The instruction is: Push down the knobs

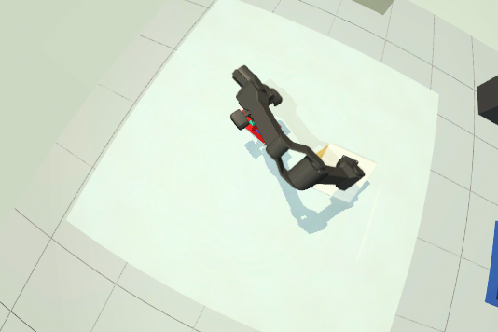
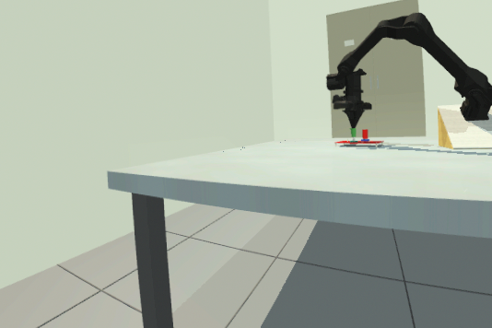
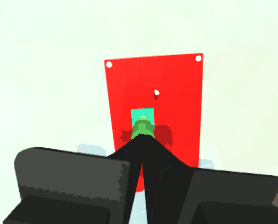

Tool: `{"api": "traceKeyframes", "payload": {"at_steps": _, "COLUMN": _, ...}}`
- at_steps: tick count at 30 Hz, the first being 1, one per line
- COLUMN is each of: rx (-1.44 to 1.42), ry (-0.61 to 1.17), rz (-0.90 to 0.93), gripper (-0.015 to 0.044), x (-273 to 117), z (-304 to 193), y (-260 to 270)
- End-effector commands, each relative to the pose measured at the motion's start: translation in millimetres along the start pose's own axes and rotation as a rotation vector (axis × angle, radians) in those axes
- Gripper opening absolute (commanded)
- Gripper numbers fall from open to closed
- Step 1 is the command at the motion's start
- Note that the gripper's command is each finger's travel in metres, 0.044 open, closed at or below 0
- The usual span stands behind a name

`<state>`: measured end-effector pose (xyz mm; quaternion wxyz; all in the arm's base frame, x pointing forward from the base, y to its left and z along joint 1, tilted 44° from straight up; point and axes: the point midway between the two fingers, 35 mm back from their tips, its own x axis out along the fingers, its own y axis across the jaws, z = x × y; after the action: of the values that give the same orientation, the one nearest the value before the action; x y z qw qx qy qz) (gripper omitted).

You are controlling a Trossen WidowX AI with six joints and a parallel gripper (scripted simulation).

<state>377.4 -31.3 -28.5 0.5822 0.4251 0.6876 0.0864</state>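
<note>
Overhead, the closed end effector [image 2: 353, 127] [image 3: 144, 140] points down above the green knob [image 2: 354, 133] [image 3: 143, 128]

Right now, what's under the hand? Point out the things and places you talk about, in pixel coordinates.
Directly below the shut hand [image 2: 354, 127] [image 3: 143, 136] is the green knob [image 2: 354, 133] [image 3: 143, 127], above a teal part [image 2: 353, 141] [image 3: 143, 112] on the red board [image 2: 375, 142] [image 3: 180, 100]. The fingers hide the knob's top and the board's near end in the wrist view.
</note>
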Motion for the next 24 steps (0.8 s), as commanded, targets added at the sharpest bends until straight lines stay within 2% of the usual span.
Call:
{"api": "traceKeyframes", "payload": {"at_steps": 1, "rx": -0.019, "ry": 0.024, "rz": 0.001, "gripper": 0.0, "x": 19.7, "z": 0.2, "y": 4.1}}
{"api": "traceKeyframes", "payload": {"at_steps": 24, "rx": -0.019, "ry": 0.024, "rz": 0.001, "gripper": 0.0, "x": 23.0, "z": 0.1, "y": 4.1}}
